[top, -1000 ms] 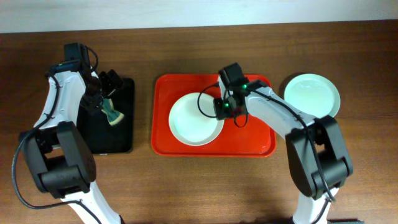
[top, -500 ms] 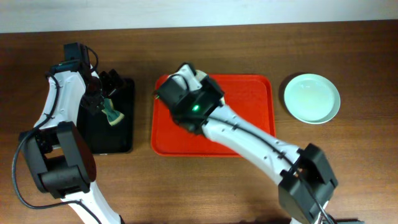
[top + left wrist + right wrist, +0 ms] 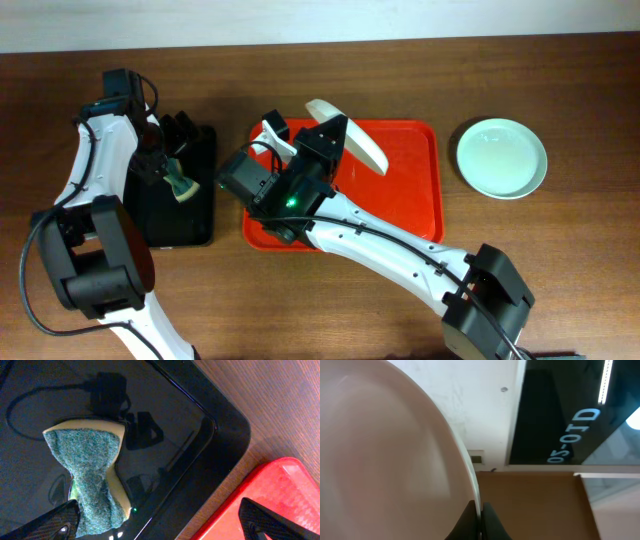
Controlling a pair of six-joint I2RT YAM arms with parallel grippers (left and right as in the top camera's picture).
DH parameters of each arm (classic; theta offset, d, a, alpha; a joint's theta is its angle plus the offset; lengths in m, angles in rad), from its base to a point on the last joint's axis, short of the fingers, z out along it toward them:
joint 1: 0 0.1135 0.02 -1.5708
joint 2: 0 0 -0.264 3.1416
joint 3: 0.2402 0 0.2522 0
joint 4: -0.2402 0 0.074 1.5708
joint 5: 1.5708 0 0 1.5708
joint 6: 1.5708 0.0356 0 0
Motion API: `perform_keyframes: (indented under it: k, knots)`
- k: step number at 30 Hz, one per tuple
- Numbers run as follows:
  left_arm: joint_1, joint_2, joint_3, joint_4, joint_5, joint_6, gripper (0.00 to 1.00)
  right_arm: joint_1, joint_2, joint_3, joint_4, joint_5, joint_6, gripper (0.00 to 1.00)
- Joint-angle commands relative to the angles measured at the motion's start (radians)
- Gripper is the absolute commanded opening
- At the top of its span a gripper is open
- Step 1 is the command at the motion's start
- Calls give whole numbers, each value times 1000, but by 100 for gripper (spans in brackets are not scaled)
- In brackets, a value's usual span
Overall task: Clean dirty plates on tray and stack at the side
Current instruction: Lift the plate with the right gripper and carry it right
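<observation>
My right gripper (image 3: 335, 128) is shut on the rim of the white plate (image 3: 360, 148) and holds it high above the red tray (image 3: 410, 200), tilted on edge. In the right wrist view the plate (image 3: 385, 460) fills the left side, with the jaws (image 3: 481, 510) pinching its rim. A pale mint plate (image 3: 502, 158) lies on the table right of the tray. No other plate shows. My left gripper (image 3: 175, 135) is open over the black tray (image 3: 200, 215). In the left wrist view its fingers (image 3: 160, 525) are wide apart.
A green and yellow sponge (image 3: 181, 186) lies on the black tray, beside my left finger in the left wrist view (image 3: 92, 470). That view also shows the black tray (image 3: 200, 425) and a corner of the red tray (image 3: 270, 490). My raised right arm (image 3: 380, 240) hides the tray's left part.
My right gripper has lifted the white plate off the red tray, up towards the camera, and tipped it on edge. The left arm and sponge have not moved.
</observation>
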Motion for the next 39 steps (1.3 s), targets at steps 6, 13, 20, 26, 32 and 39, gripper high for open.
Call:
perform_keyframes:
  k: [6,13,20,26,32,39]
  knots:
    - [4,-28,16,-1,14,2,99,-65,-19,17,-137,-497,329,4]
    - [3,-28,16,-1,14,2,99,-404,-97,17,-158,-995,691,4]
    - [3,-28,16,-1,14,2,99,-957,-131,-5,-230,-1823,690,4]
    - [3,-28,16,-1,14,2,99,-1322,-131,-165,-183,-1892,692,4]
    - [3,-28,16,-1,14,2,99,-1528,-130,-339,-19,-1900,695,4]
    - [5,-28,16,-1,14,2,99,-1563,-129,-437,153,-1888,695,4]
